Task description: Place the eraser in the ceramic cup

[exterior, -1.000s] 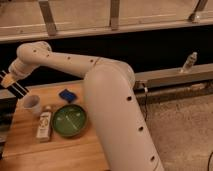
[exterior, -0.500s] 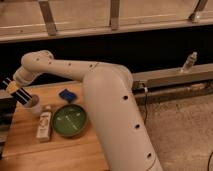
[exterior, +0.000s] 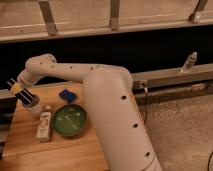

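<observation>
The ceramic cup (exterior: 32,106) is small, pale and round, and stands at the left of the wooden table (exterior: 65,150). My gripper (exterior: 21,91) is at the far left, just above and to the left of the cup. It is shut on the eraser (exterior: 26,95), a black block with thin white stripes. The eraser's lower end sits at the cup's rim. I cannot tell whether it touches the cup.
A round green dish (exterior: 69,120) lies right of the cup. A pale labelled bottle (exterior: 44,125) lies beside the dish. A small blue square pad (exterior: 66,95) lies behind the dish. My white arm (exterior: 110,105) spans the table. A small bottle (exterior: 189,62) stands on the ledge at right.
My gripper has moved down and a little right with the eraser, from above the cup's left side to its rim. The other things have not moved.
</observation>
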### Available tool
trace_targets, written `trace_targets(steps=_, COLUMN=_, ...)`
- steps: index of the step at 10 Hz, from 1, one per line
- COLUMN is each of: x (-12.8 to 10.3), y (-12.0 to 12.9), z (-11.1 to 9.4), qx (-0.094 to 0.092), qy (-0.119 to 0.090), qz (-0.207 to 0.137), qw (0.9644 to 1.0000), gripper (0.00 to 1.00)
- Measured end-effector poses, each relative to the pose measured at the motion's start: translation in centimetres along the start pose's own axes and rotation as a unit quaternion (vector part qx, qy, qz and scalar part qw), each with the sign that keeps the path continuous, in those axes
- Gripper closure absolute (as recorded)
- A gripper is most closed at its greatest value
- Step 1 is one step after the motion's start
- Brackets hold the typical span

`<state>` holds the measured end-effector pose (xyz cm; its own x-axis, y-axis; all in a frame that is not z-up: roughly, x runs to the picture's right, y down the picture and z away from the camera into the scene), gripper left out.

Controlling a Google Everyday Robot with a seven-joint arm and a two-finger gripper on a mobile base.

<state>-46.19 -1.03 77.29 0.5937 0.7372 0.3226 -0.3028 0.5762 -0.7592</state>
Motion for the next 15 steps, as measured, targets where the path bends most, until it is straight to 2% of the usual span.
trace_targets(steps=1, x=0.6, y=-0.8, z=0.3, qx=0.002, qy=-0.007, qz=0.008, qw=0.9999, gripper=1.0)
trace_targets(steps=5, x=1.8, y=-1.7, z=0.9, qx=0.002, qy=-0.021, qz=0.022, qw=0.9995, gripper=1.0)
trace_targets(steps=7, x=2.8, y=-2.0, z=0.9, qx=-0.008, qy=-0.029, qz=0.033, qw=0.999, gripper=0.98)
trace_targets(steps=9, x=2.7, y=-1.9, z=0.9, qx=-0.01, qy=-0.029, qz=0.032, qw=0.999, gripper=1.0)
trace_targets(steps=10, x=2.6, y=-1.7, z=1.0, qx=-0.01, qy=-0.029, qz=0.031, qw=0.999, gripper=0.97)
trace_targets(steps=15, x=2.7, y=-1.7, z=1.0, qx=-0.011, qy=-0.029, qz=0.031, qw=0.999, gripper=0.46)
